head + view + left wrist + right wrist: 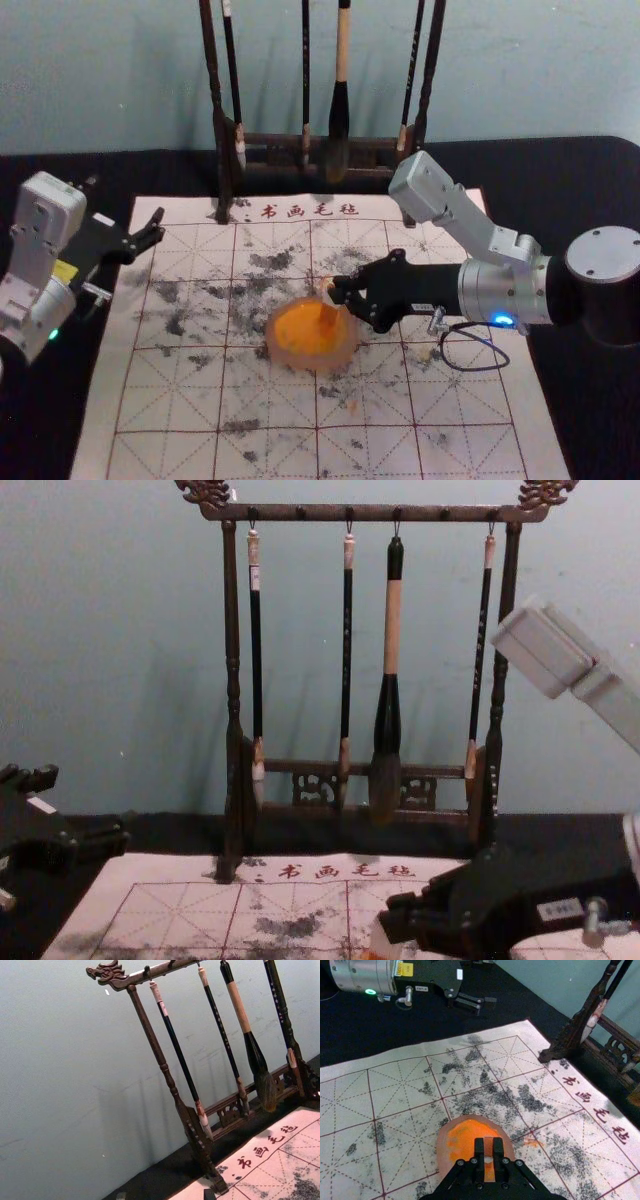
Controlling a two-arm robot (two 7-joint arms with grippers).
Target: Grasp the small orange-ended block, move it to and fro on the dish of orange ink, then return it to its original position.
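Well inside the edges of the gridded mat, the shallow dish sits with broad stretches of mat toward its near edge and toward the left. At the far edge stands the brush rack, its feet on the mat and its hanging brushes well apart from the dish. The right gripper reaches in from the right over the dish's right side, fingers closed about the small block; a loop of dark cable hangs beneath its arm. Parked near the mat's left edge, the left gripper has its fingers spread wide. The block is roughly upright, its upper part pale with a brownish-orange face, its lower end bright orange over the orange ink; whether it touches the ink, I cannot tell.
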